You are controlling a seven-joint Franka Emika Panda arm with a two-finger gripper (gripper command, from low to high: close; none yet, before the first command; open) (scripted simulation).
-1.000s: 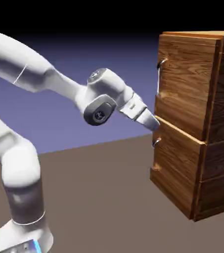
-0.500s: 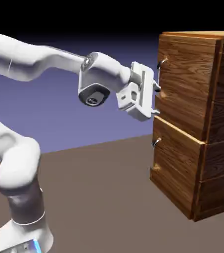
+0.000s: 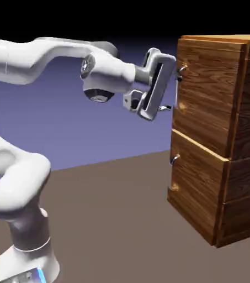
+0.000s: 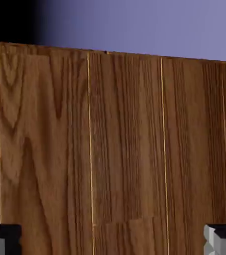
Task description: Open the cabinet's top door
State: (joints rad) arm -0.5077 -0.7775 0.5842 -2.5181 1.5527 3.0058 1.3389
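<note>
The cabinet (image 3: 243, 138) of brown wood grain stands at the exterior view's right. Its top door (image 3: 207, 94) is shut, with a thin vertical silver handle (image 3: 176, 88) at its left edge. My gripper (image 3: 173, 93) faces the door front at the handle's height, very close to the bar, with one finger above the other. In the hand view the gripper (image 4: 113, 241) is open: its grey fingertips (image 4: 2, 239) stand far apart at the bottom corners, with only wood grain (image 4: 114, 149) between them. The handle does not show in that view.
Below the top door is a shorter lower panel (image 3: 196, 190) with a small metal handle (image 3: 174, 159). The cabinet stands on a brown floor (image 3: 116, 221). The arm's white links stretch in from the exterior view's left.
The hand has risen from the seam between the two panels to the top door's handle height and turned to face the cabinet front. The jaws have stayed open.
</note>
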